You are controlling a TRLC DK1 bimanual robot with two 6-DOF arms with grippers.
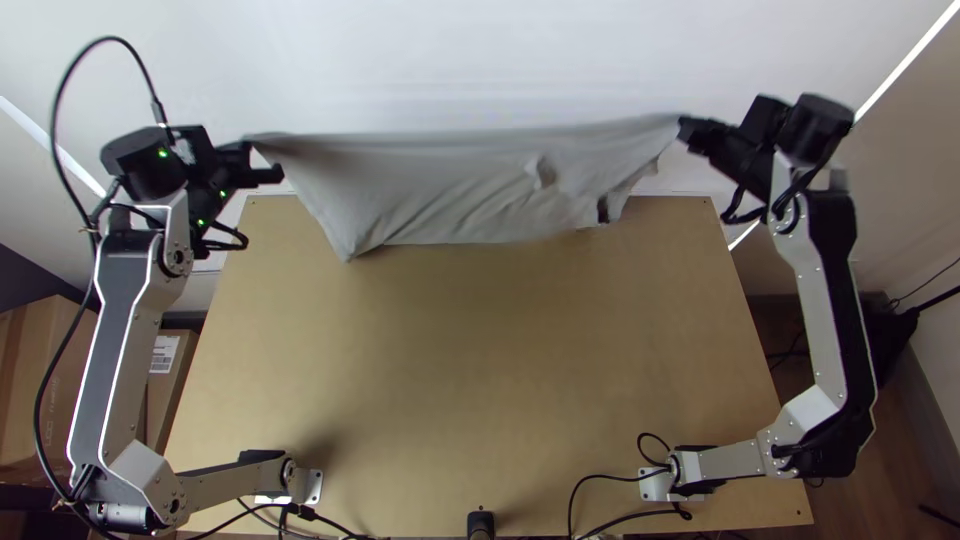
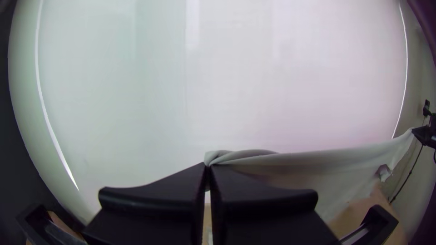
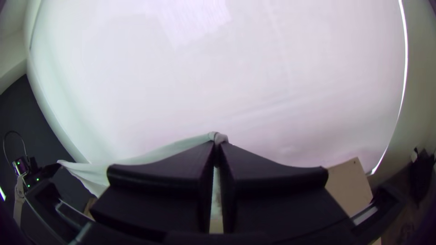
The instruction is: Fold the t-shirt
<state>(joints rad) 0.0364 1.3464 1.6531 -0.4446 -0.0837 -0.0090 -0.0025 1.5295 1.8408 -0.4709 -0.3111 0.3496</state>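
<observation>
T-shirt [image 1: 440,185] hangs from left claw [image 1: 246,149] and right claw [image 1: 688,130], both closed tight.

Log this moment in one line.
left end effector: holds t-shirt | right end effector: holds t-shirt | t-shirt: stretched between, at table's far edge

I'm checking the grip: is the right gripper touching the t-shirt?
Touching: in the right wrist view, the right gripper is shut on a bunched bit of the t-shirt.
</observation>
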